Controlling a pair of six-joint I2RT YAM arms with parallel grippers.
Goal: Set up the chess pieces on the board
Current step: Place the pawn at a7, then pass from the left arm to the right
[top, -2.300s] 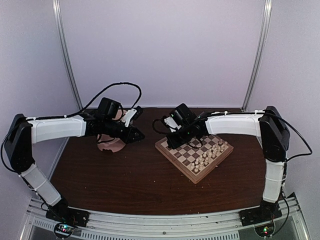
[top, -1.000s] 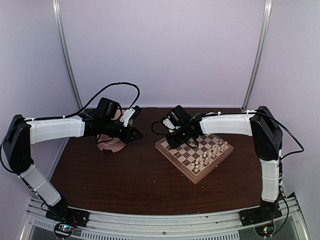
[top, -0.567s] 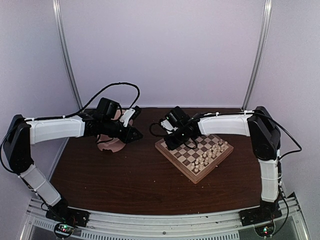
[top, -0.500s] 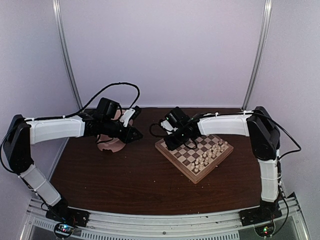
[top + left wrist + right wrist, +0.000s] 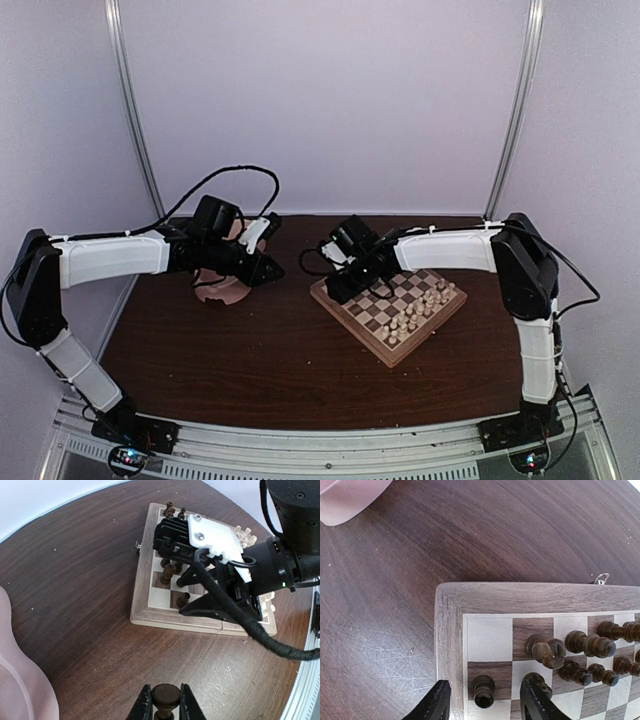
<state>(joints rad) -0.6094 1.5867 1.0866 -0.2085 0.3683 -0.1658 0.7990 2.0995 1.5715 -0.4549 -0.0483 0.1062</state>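
right gripper point(image 5: 485, 681) parted astride a pawn point(image 5: 483, 694) at board point(image 5: 449, 635) corner; skewed retreat could topple it. left gripper point(image 5: 165, 687) clamps another piece point(image 5: 165, 700).

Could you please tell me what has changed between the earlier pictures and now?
The right arm edged left over the board, and its jaws opened, letting go a dark pawn that now stands between them near the board's corner. The left arm stayed beside the pink bowl, jaws shut on a dark piece; the pale pieces kept their places.
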